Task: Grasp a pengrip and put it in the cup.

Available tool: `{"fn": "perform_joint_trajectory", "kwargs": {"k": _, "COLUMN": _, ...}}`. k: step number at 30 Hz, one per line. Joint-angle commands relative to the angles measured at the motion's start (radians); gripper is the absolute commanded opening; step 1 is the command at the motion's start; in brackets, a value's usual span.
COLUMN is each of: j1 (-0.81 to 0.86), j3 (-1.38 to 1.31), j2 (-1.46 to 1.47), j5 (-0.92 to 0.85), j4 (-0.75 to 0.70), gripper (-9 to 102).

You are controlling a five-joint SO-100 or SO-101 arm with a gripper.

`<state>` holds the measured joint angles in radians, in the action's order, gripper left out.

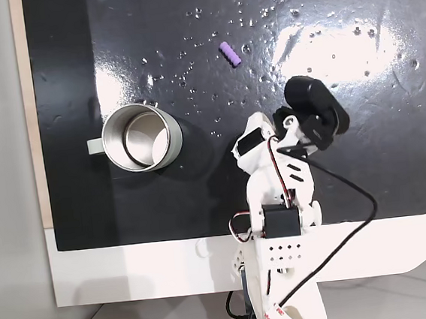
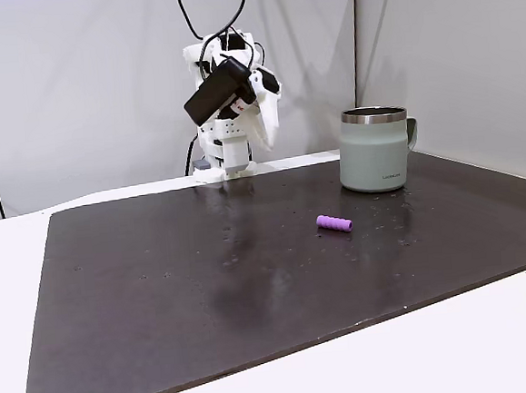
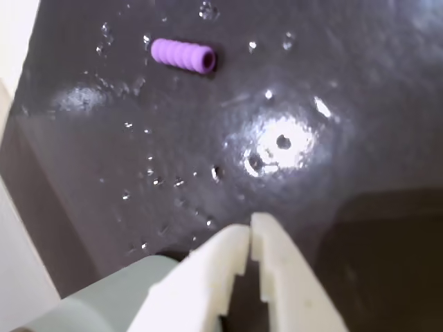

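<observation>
The purple pengrip (image 1: 230, 54) lies loose on the black mat, also seen in another fixed view (image 2: 334, 223) and at the top left of the wrist view (image 3: 183, 55). The silver cup (image 1: 141, 138) stands upright on the mat with its handle pointing away from the arm; its grey side shows in a fixed view (image 2: 375, 148) and at the wrist view's bottom left (image 3: 97, 297). My gripper (image 3: 250, 225) is shut with nothing between its white fingers. It hangs raised above the mat around its middle, to the right of both cup and pengrip and a short way from the pengrip.
The black mat (image 1: 364, 160) covers most of a white table and is dotted with small shiny specks and glare. The arm's base (image 1: 284, 266) with its cables sits at the mat's near edge. A grey wall stands behind the arm (image 2: 73, 93).
</observation>
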<state>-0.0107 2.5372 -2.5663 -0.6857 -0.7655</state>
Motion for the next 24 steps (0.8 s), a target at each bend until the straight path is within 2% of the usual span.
{"fn": "perform_joint_trajectory", "kwargs": {"k": 1, "j1": -0.002, "j3": -0.153, "j2": 0.209, "j5": -0.072, "j4": 0.092, "gripper": 0}}
{"fn": "perform_joint_trajectory", "kwargs": {"k": 6, "j1": -0.003, "j3": -0.313, "j2": 0.508, "j5": -0.117, "j4": 0.15, "gripper": 0}}
{"fn": "perform_joint_trajectory", "kwargs": {"k": 13, "j1": 0.0, "j3": -0.362, "j2": 0.735, "j5": -0.276, "j4": 0.367, "gripper": 0}}
{"fn": "perform_joint_trajectory", "kwargs": {"k": 21, "j1": 0.015, "j3": -0.52, "j2": 0.899, "j5": -0.437, "j4": 0.385, "gripper": 0}}
{"fn": "perform_joint_trajectory", "kwargs": {"k": 24, "j1": 0.009, "j3": -0.555, "j2": 0.937, "j5": -0.557, "j4": 0.368, "gripper": 1}}
